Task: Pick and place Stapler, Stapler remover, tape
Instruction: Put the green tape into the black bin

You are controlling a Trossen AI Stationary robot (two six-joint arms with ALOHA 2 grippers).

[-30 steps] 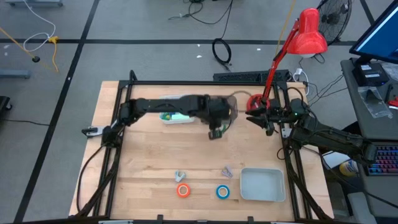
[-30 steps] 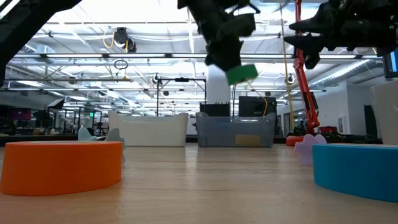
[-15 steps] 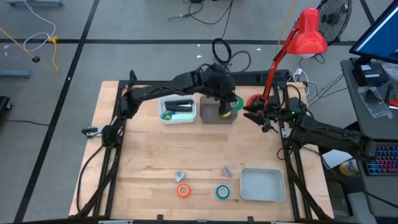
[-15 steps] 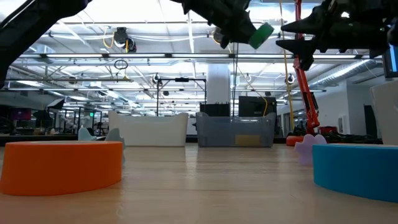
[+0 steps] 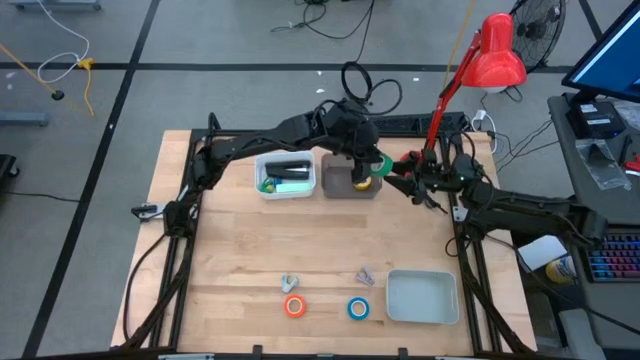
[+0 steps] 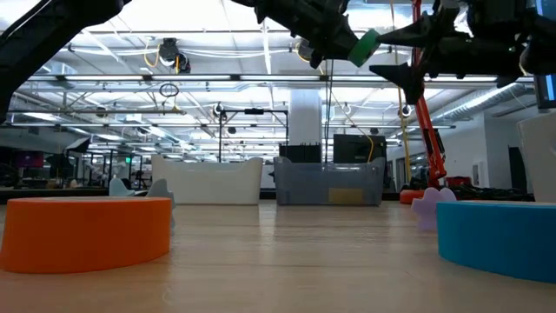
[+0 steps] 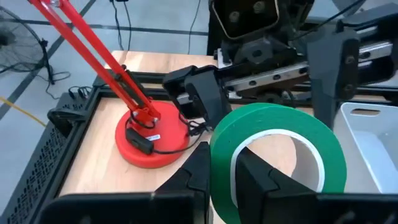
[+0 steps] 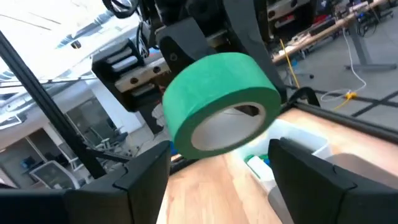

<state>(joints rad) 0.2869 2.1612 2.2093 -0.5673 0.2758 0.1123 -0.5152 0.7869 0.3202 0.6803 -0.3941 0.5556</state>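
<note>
While your left gripper clenches the green tape above the grey bin, the roll hides its fingertips; your right gripper gapes wide just beside it.

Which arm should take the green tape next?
Probably the right. The left gripper holds the green tape up above the table's far side, and the right gripper faces it with fingers wide open on either side, ready to close.

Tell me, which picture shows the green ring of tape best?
The right wrist view: the green ring-shaped tape roll fills it, pale core showing. The left wrist view shows it at a slant; high and low views show a small green bit.
</note>
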